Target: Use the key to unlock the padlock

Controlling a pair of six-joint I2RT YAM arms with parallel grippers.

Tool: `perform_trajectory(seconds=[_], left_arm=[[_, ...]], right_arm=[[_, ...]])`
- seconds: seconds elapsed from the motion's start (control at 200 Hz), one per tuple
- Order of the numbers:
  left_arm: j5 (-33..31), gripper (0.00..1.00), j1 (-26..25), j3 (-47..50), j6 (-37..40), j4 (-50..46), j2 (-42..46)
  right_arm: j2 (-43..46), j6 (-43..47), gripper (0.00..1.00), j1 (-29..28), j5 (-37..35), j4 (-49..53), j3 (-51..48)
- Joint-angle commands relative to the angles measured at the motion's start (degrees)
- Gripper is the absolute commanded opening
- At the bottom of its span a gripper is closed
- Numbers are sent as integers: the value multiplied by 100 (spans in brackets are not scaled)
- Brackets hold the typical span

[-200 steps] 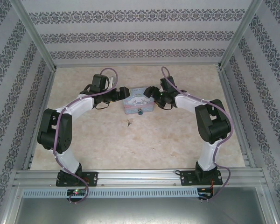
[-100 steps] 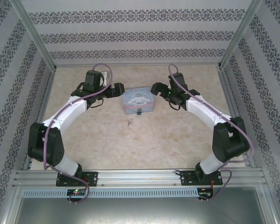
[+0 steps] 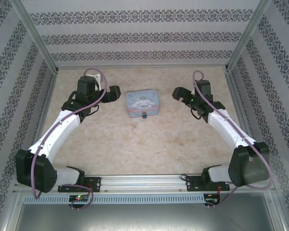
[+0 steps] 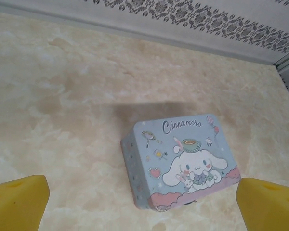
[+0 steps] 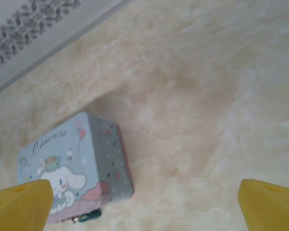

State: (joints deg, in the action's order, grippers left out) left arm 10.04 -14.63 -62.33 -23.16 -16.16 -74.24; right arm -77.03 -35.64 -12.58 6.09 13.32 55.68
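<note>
The tin (image 3: 143,102) is pale blue with a white cartoon dog, small pastel motifs and a pink band along its lower edge; the padlock (image 5: 89,216) at that edge is a deeper teal-blue. The tabletop (image 3: 149,149) is cream with beige marbling; the walls (image 3: 144,36) are pale grey with bands of dark floral ornament; the arms (image 3: 62,127) are white and black; the pads (image 4: 19,202) on the jaws are yellow.

Sm. blue padlock (image 3: 144,115) at tin (image 3: 141,102) front; key (image 3: 133,126) nr.
</note>
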Motion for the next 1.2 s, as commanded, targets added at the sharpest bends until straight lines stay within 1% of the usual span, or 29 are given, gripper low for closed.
perform_trajectory(seconds=[0.0,0.11,0.235,0.305,0.39,0.535,0.635,0.749,0.884,1.014,1.194], left_arm=[[-207,100,-48,198,-140,25,264],[-350,100,-41,337,-268,-23,398],[-539,100,-47,597,-537,14,490],[-547,100,-47,975,-684,481,672],[-704,99,-33,1298,-866,736,904],[-816,99,49,952,-822,-62,716],[-917,99,139,970,-936,-125,648],[-905,99,288,1130,-1180,0,651],[-814,99,458,1205,-1381,60,596],[-698,99,562,1290,-1595,142,577],[-631,99,603,1473,-1868,313,568]], right_arm=[[-41,311,98,-453,-390,182,153],[-179,329,97,-761,-31,134,87],[-452,99,85,-1316,177,-15,-27],[-801,-104,79,-1743,164,20,59],[-1279,-304,75,-2283,-124,205,303],[-2123,-759,70,-3045,-517,573,861],[-2652,-1223,68,-3474,-824,822,1334],[-3212,-1670,66,-3756,-1015,1124,1860],[-3670,-2103,62,-3863,-1098,1227,2199],[-3952,-2189,60,-3914,-1306,1491,2500],[-4275,-2056,59,-3997,-1520,1853,2933]])
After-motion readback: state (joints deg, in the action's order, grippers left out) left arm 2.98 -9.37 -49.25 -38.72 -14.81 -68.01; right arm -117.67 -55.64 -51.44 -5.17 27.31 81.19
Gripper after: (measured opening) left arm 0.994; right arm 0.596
